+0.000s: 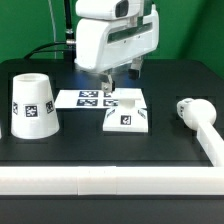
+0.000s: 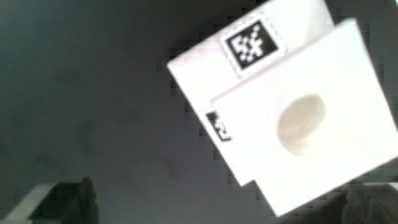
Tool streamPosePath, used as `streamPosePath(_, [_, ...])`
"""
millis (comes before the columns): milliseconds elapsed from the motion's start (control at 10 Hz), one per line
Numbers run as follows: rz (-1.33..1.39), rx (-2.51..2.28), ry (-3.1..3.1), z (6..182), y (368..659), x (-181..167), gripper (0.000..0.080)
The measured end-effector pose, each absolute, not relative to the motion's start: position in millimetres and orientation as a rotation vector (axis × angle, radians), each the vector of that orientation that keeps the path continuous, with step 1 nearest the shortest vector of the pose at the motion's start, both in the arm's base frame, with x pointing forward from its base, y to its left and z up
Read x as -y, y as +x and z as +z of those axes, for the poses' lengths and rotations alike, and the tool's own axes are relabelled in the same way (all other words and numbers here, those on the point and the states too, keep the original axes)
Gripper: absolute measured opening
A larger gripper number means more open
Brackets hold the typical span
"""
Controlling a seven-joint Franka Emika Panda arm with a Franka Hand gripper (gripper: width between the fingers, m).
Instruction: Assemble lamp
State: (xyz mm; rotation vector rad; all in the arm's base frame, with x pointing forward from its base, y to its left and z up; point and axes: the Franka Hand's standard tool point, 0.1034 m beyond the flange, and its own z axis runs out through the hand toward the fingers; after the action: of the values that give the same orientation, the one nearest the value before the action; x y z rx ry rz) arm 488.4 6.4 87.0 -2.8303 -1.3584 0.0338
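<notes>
Fingers [image 2: 63, 202] apart over flat base [image 1: 127, 119], shade [image 1: 30, 104] upright, narrow end up, bulb [image 1: 196, 113] lying sideways

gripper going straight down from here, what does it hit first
The open gripper likely meets the lamp base edge first, or the table just beside it; depth is unclear.

Exterior view: bright, even light from overhead; low resolution, soft detail. Lamp shade [image 1: 32, 103] and base [image 1: 127, 118] are near blown-out white. Shadows are hardly readable on the matte black table [image 1: 100, 150]. Wrist view: blurred throughout. The base glares, its edges smeared. My fingers [image 2: 54, 203]: dark, unfocused shapes at the frame's edge.
</notes>
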Motion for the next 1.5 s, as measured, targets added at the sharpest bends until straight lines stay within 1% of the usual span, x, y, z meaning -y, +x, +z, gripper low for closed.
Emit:
streamPosePath(100, [0.035, 1.362, -2.828, 86.7, 488, -7, 0.0699])
streamPosePath(400, [0.035, 1.096, -2.941, 86.3, 488, -8, 0.0699])
streamPosePath(600, [0.050, 0.710, -3.043, 85.8, 483, -8, 0.0699])
streamPosePath(700, [0.056, 0.415, -3.088, 85.4, 481, -11, 0.0699])
streamPosePath(900, [0.057, 0.165, -3.093, 84.9, 481, -14, 0.0699])
streamPosePath(1200, [0.065, -0.119, -3.084, 84.3, 481, -17, 0.0699])
streamPosePath(1500, [0.059, -0.186, -3.084, 72.2, 470, -19, 0.0699])
